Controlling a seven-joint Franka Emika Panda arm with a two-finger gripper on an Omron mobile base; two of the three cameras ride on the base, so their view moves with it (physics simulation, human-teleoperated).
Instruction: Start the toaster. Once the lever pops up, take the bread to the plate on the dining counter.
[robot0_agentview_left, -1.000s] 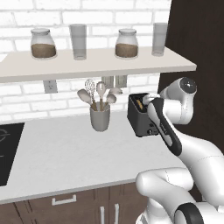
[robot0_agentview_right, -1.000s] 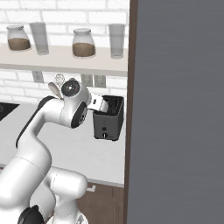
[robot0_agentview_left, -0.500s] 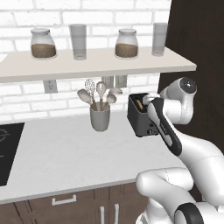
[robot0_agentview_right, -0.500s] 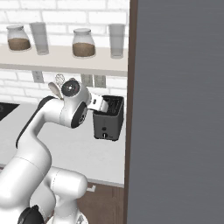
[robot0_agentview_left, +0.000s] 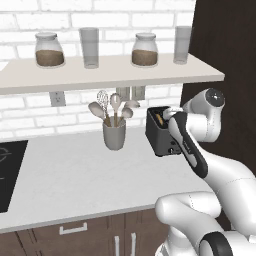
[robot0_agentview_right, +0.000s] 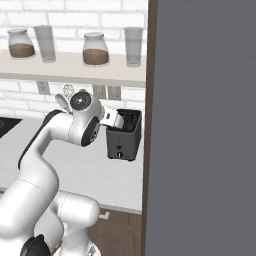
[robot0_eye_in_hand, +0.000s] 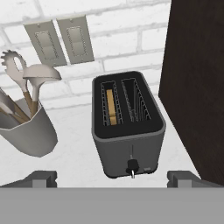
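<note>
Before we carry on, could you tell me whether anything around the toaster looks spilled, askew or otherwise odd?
Nothing stands out. The toaster stands upright on the counter, the bread sits straight in its left slot, and the utensil cup beside it is upright.

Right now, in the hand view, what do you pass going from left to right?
Cup of utensils → toaster with the bread in its left slot → dark wall panel.
</note>
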